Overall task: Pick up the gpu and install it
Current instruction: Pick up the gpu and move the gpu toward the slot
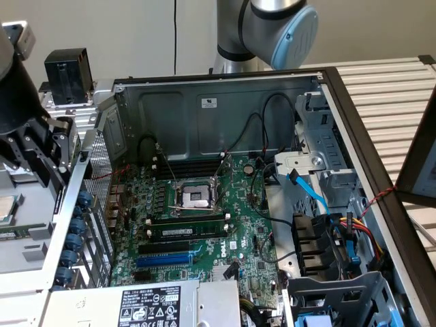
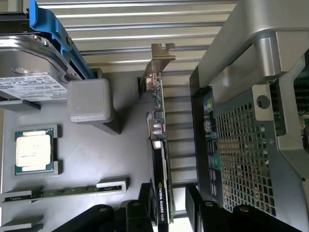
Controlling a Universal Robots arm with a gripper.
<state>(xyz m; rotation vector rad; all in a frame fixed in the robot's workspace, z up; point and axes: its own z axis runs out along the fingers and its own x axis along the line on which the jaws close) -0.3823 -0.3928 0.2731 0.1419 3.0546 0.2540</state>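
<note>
We log: black two-finger pincer (image 2: 169,208) wide apart, straddling upright green-board, black-cooler gpu (image 2: 158,145) | label reads: NVIDIA Quadro

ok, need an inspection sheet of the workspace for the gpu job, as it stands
surface: grey parts tray beside the open PC case
job's things: gpu stands on edge in the tray, not yet lifted; blue slot on the motherboard is empty
clutter: CPU, memory stick and hard drive in a blue carrier, all on the tray
claw: open, straddling the gpu's near end, no contact seen
cables: black leads, blue data cable, red-yellow bundle, all inside the case
surroundings: slatted bench, plain wall behind
</note>
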